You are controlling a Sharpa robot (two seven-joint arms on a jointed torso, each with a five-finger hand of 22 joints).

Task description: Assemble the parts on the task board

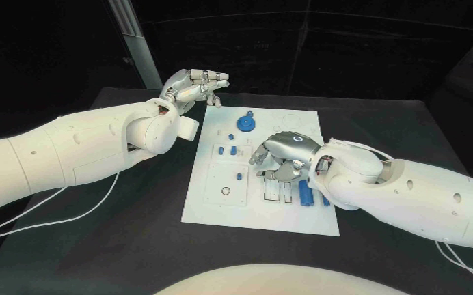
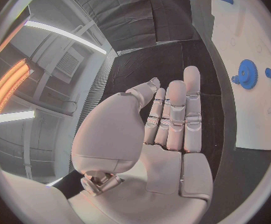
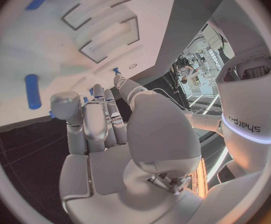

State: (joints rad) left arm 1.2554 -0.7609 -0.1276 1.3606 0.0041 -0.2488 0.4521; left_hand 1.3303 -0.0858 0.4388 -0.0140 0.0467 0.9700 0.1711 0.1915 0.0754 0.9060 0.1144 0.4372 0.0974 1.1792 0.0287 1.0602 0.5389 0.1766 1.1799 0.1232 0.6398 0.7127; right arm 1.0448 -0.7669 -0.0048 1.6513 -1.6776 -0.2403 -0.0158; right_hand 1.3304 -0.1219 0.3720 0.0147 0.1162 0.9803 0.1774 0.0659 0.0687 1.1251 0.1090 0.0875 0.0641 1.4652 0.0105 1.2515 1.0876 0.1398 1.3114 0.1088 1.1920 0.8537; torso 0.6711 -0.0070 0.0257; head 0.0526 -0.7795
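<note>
Your right hand (image 1: 284, 155) hovers curled over the task board (image 1: 222, 192); whether it holds a part, I cannot tell. Lower slowly. Keep the empty, straight-fingered left hand (image 1: 194, 87) back.

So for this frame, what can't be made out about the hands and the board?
- Head view: the right hand covers the middle of the task board, so any part beneath it is hidden.
- Right wrist view: the fingertips show, clear of the board; whether they hold a part cannot be told.
- Head view: the left hand, beyond the board, looks empty, but its fingertips are too small to confirm.
- Left wrist view: the blue gear sits near the rim, distorted.
</note>
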